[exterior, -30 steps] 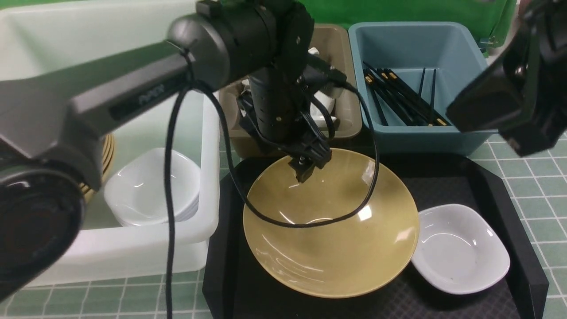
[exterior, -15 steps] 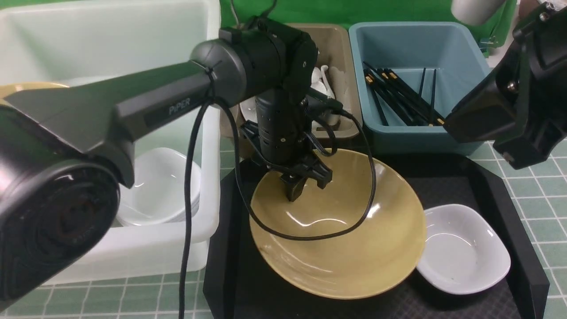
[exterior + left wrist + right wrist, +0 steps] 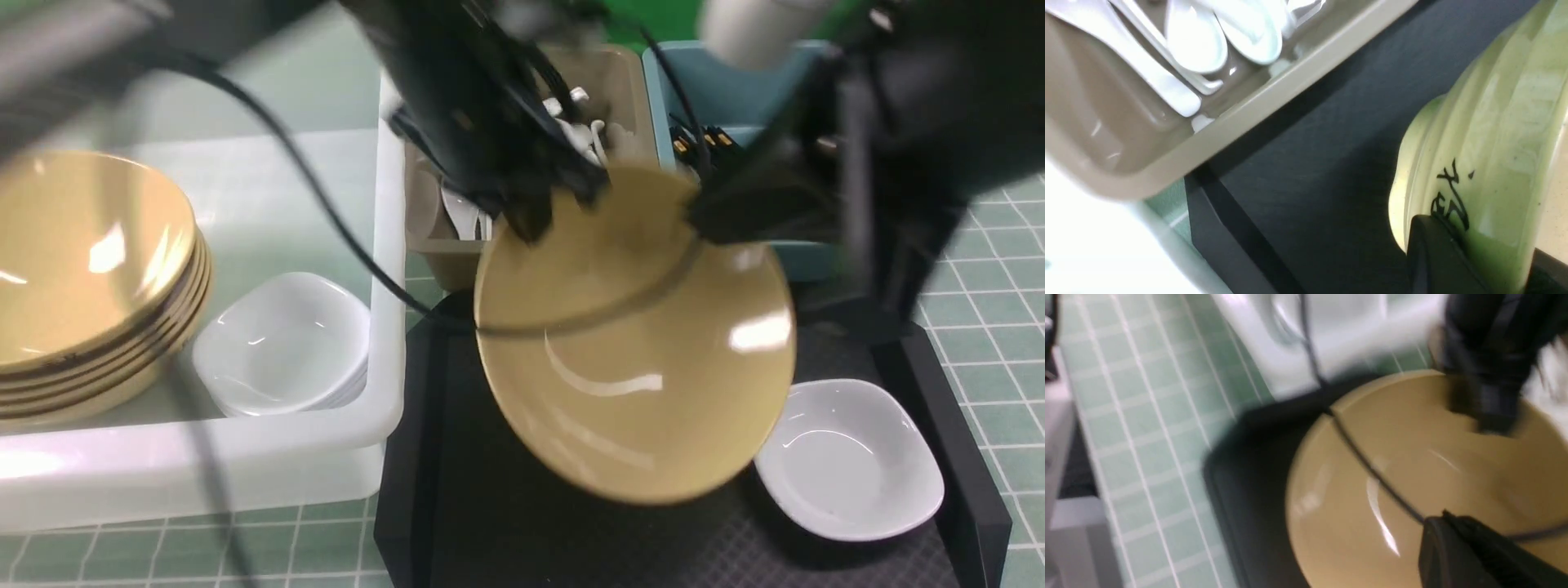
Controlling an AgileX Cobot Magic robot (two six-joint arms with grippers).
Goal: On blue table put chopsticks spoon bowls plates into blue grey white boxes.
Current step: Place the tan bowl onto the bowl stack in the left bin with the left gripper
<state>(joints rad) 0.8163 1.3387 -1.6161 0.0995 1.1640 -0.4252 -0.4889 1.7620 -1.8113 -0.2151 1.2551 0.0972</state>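
Observation:
My left gripper (image 3: 535, 216) is shut on the far rim of a mustard-tan bowl (image 3: 645, 351) and holds it tilted above the black tray. The left wrist view shows its fingers (image 3: 1437, 253) pinching the rim of the bowl (image 3: 1494, 122). My right gripper (image 3: 704, 220) is blurred and hangs over the bowl's right side; in its wrist view it (image 3: 1453, 539) looks shut and empty above the bowl (image 3: 1392, 477). A small white plate (image 3: 849, 461) lies on the tray. Spoons (image 3: 1196, 41) lie in the grey-brown box (image 3: 620, 98). Chopsticks (image 3: 694, 143) lie in the blue box (image 3: 678, 73).
The large white box (image 3: 245, 457) on the left holds a stack of tan bowls (image 3: 82, 261) and stacked white plates (image 3: 282, 343). The black tray (image 3: 441, 490) sits on the blue tiled table (image 3: 996, 245). A black cable hangs across the held bowl.
My left gripper closed on the bowl's far rim and lifted it, tilting it up off the tray. My right arm swung left, over the bowl. The bowl stack has come into view.

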